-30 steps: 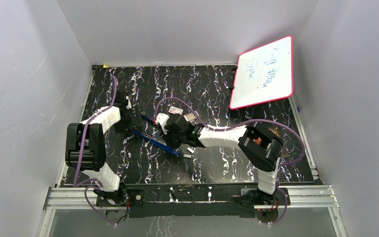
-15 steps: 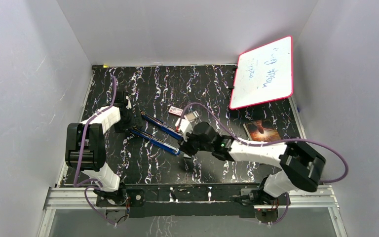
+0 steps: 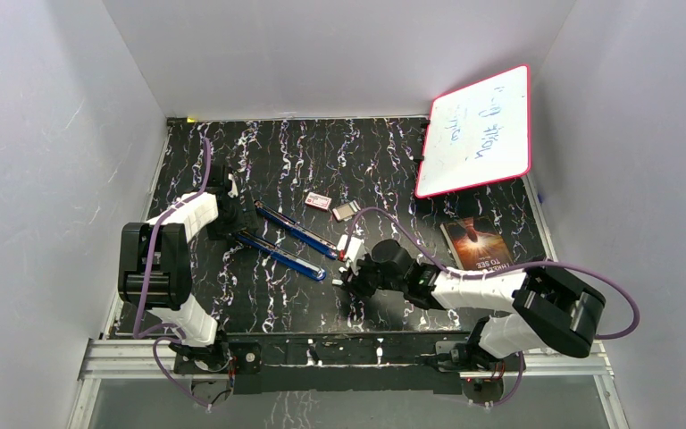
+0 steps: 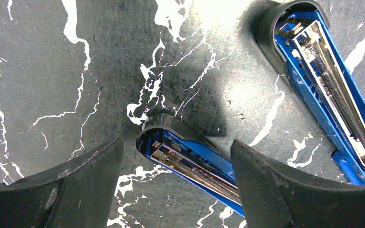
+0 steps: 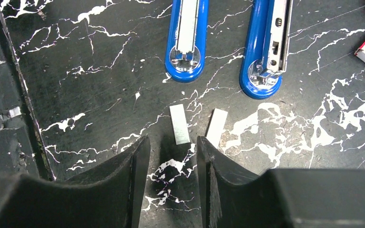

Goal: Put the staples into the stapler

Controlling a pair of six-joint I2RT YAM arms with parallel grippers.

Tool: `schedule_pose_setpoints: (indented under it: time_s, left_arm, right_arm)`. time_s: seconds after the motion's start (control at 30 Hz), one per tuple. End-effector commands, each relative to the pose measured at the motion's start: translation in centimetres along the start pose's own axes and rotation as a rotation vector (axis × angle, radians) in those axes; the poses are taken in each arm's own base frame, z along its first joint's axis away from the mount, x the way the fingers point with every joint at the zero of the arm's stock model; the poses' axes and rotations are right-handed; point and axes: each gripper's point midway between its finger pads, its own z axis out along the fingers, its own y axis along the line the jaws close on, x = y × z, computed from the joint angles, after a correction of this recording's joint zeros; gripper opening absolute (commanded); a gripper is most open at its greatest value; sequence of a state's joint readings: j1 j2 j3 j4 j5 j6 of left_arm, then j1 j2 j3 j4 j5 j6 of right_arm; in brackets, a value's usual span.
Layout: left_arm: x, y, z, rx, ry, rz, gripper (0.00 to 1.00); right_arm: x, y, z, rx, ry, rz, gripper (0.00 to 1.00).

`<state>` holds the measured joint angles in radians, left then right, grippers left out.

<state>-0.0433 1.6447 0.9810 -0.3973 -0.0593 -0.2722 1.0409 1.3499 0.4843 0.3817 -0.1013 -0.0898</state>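
Right gripper [image 5: 173, 149] is only part open, a narrow gap with nothing in it. Right off its tips, two strips of staples [image 5: 179, 124] lie flat on the tabletop [image 5: 85, 71]. Their long axes point from the gripper toward the stapler [image 5: 187, 38], which is splayed open just beyond them to the left. Left gripper [image 4: 177, 145] sits wide around the free end of the stapler's opened cover, so I'd say the right arm's nearer for the pickup.

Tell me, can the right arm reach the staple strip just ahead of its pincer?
Probably yes. The right pincer stands open, the strip lies flat just ahead of its gap, and nothing lies between them.
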Motion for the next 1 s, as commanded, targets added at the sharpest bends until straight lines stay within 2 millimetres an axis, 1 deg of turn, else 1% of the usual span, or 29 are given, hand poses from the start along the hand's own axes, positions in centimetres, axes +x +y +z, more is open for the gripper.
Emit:
schedule_pose_setpoints:
  time_s: [0.0,0.3,0.57,0.73,0.97]
  left_arm:
    - [-1.0,-0.4,-1.1,0.015,-0.031,0.004,0.81]
    - [-1.0,-0.4,-1.1,0.017,-0.031,0.005,0.81]
    - [-1.0,-0.4,-1.2,0.014,-0.033,0.005,0.81]
    - [-1.0,-0.3,-1.1,0.015,-0.030,0.005,0.81]
    - [-1.0,-0.3,-1.1,0.014,-0.031,0.007,0.81]
  right_arm:
    - [-1.5,0.0,0.4,-0.012,-0.076,-0.005,0.50]
    - [0.5,-0.3,1.1,0.003,-0.015,0.029,0.51]
    - [1.7,-0.6,1.7,0.017,0.024,0.034,0.51]
    - [1.7,-0.8,2.1,0.014,0.031,0.026,0.52]
    - [1.8,-0.4,2.8,-0.021,0.046,0.009,0.52]
